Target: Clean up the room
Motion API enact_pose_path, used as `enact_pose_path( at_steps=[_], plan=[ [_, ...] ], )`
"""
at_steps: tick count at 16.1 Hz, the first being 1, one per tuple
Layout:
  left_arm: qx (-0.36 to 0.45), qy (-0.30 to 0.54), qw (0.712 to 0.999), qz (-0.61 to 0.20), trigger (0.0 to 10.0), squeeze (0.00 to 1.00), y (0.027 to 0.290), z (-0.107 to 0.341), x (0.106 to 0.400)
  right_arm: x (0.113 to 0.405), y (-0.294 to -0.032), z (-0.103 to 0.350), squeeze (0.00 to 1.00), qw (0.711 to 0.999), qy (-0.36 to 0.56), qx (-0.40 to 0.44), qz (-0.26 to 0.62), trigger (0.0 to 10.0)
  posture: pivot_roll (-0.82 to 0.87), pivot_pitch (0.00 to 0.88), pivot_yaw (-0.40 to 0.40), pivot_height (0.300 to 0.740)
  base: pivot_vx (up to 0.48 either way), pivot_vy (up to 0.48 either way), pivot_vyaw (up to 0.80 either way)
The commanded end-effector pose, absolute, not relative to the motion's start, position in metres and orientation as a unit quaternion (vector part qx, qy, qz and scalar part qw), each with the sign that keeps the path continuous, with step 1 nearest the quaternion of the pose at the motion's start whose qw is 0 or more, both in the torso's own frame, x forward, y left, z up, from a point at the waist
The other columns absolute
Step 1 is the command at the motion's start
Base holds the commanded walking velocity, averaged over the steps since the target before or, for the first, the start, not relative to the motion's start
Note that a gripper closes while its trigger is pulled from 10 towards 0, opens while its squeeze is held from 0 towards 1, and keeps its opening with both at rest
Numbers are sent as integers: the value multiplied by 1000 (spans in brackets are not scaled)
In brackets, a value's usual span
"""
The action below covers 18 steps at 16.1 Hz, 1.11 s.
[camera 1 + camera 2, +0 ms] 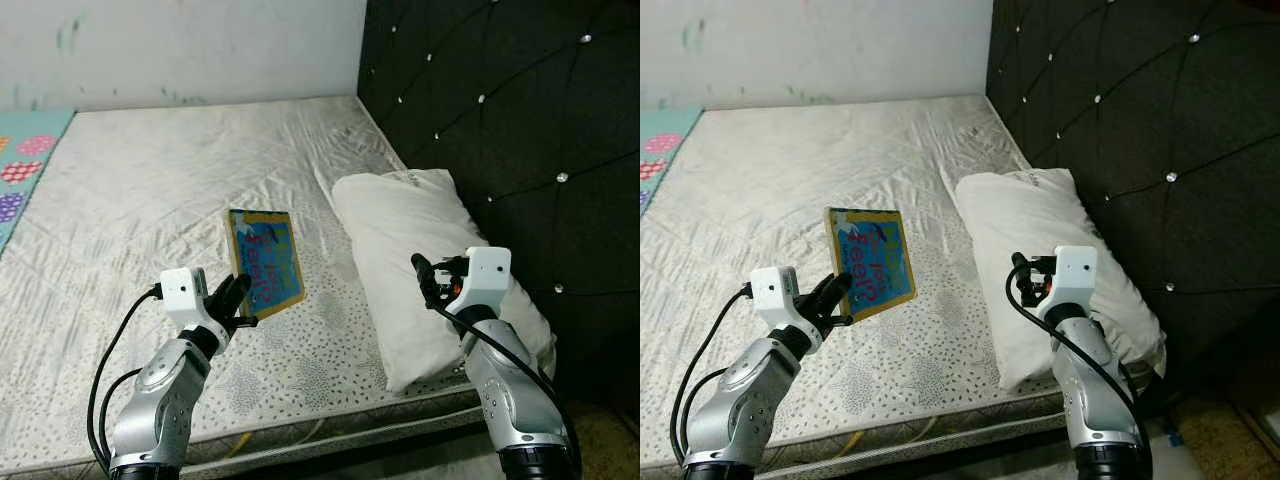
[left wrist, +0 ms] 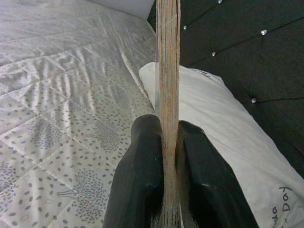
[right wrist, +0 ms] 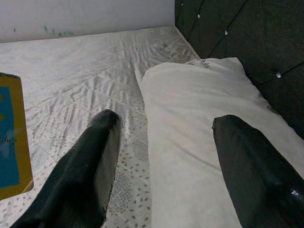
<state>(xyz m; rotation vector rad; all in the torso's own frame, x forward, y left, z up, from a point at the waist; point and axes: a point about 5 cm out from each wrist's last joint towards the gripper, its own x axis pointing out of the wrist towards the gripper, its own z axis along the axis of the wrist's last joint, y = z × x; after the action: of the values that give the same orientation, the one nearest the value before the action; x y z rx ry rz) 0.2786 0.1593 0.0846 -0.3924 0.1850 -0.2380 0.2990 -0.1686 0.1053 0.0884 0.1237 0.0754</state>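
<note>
Presently the left gripper (image 1: 238, 297) is clamped on the lower edge of a book (image 1: 267, 259), a blue cover with a yellow border, held up above the mattress (image 1: 150, 190) with its cover facing the camera. The left wrist view confirms the grasp: both black fingers (image 2: 140, 180) press against the book's edge-on pages, one on each side, with no gap visible.

The step in hand appears to be carrying the book off the bed to wherever it belongs. To do this well, the grip should remain firm and low on the book, since the pinch covers only a small part near one edge and the rest stands free above it; a quick swing could let the book pivot or slip between the pads. Slow wrist motion and a steady upright hold are advisable. Where the book is to be set down cannot be judged from what is in sight.

The right gripper (image 1: 428, 278) hovers over the near part of a white pillow (image 1: 420, 250) that lies along the dark tufted headboard (image 1: 500, 120). Its fingers (image 3: 90, 166) stand wide apart in the right wrist view, holding nothing and touching nothing. It should stay clear of the book's path.

A patterned cloth (image 1: 25, 165) shows at the far left edge of the mattress.
</note>
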Motion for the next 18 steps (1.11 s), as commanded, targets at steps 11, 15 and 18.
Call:
enact_pose_path(
  at_steps=[11,15,18],
  plan=[
    [-190,114,966,-131,10000,0,154,86,272,297,-166,114,0,997,46,43,54,10000,-167,0,-5,740,0,0,-218],
    [-188,115,966,-132,10000,0,154,87,271,295,-161,116,0,996,36,35,73,10000,-164,0,-4,740,0,0,0],
    [-188,114,967,-128,10000,0,154,88,271,295,-159,116,0,996,35,34,81,10000,-161,0,-6,740,0,0,0]
  ],
)
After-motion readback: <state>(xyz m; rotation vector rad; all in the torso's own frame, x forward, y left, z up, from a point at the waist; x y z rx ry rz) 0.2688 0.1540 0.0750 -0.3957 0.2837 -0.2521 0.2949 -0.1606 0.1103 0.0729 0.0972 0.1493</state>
